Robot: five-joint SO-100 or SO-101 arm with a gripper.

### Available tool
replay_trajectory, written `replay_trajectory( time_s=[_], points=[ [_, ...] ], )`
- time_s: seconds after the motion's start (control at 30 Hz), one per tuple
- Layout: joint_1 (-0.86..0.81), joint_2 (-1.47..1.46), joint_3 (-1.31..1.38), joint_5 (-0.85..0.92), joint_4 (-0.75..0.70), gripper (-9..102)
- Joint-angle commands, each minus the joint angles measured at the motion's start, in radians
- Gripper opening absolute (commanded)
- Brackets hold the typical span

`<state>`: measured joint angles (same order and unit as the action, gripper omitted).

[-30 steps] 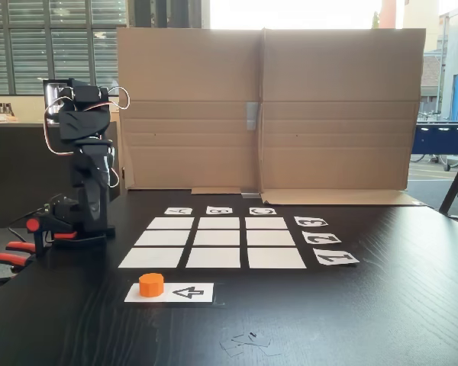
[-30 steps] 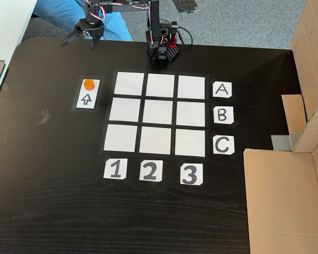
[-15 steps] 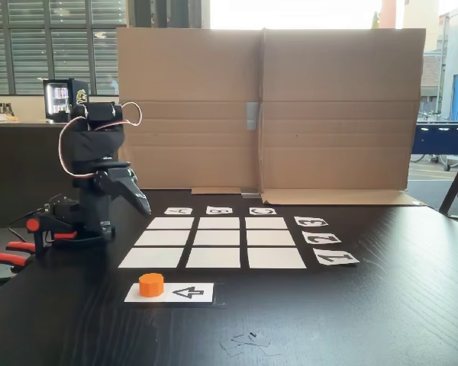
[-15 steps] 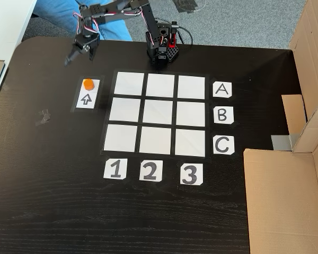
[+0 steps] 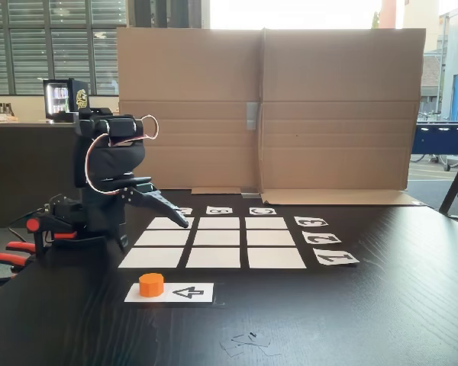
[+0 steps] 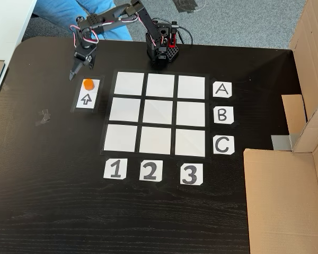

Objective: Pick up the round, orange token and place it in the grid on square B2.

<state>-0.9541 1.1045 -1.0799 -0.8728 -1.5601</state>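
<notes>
Sitting at the left end of a white strip [image 5: 169,292] printed with a black arrow, the round, orange token [image 5: 151,284] waits low and left of centre in a fixed view, well apart from anything gripping it; in the top-down fixed view it lies in the upper left [image 6: 88,83], on the end of the strip the arrow points toward, which reads as a marked pickup spot. Just above and left of it there, the tool [image 6: 73,72] hangs off the folded black arm, fingertips angled down toward the token but not touching it. Its fingers are parted, wide open. It carries nothing.

To the right of the strip lies the grid [image 6: 159,114], nine white rectangles flat on the dark surface [image 6: 53,201], with letter cards down its right edge and number cards along its bottom edge so any cell can be found. Square B2 [image 6: 158,113], the centre one, is bare. Further right, cardboard sheets [image 6: 286,196] border the work area, seemingly as a backdrop.

The reach looks unfinished: lowering over the token comes next, I judge.
</notes>
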Motion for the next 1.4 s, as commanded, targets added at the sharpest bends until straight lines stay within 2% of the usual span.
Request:
replay_trajectory(
  time_s=[0.0,0.37,1.37],
  points=[
    [0.021,-0.028,0.063,0.014,-0.003,63],
    [0.032,-0.204,0.179,0.018,-0.003,63],
    [0.044,-0.247,0.175,-0.006,-0.005,63]
  ],
)
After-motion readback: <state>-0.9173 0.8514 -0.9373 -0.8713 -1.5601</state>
